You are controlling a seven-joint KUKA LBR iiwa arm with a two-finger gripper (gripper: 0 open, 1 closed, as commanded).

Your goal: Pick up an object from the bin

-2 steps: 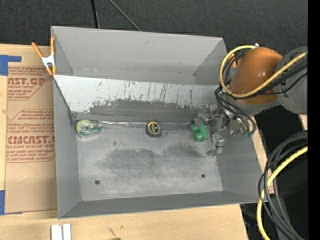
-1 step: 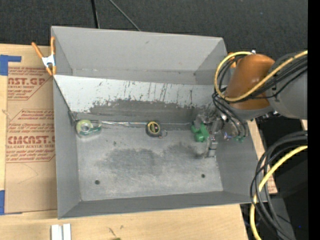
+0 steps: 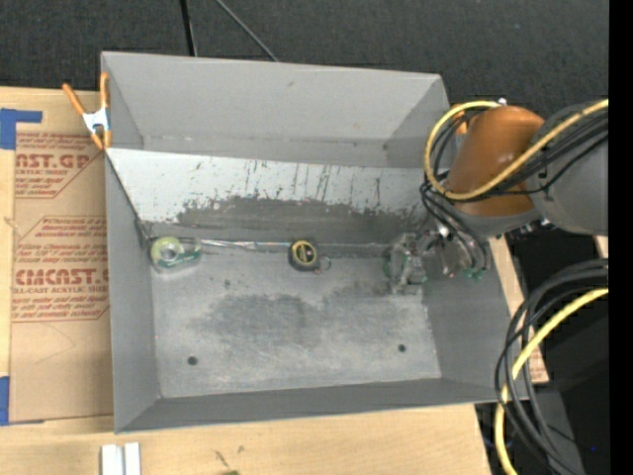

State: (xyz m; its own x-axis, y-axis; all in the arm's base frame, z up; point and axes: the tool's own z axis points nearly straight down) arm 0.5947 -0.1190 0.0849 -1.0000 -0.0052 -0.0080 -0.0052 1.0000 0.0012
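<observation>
In the camera view my fingers (image 3: 406, 267) hang low over the floor of the bin (image 3: 297, 97), close to its right wall. I cannot tell how far apart they stand, and I see nothing between them. The nearest thing is a small dark ring with a yellow rim (image 3: 304, 254). It lies well apart from my fingers toward the view's left, at about their level along the foot of the far wall. It is round, so I judge no axis matters, only a sideways shift. Farther the same way, beyond the ring, rests a pale greenish round thing (image 3: 168, 253).
</observation>
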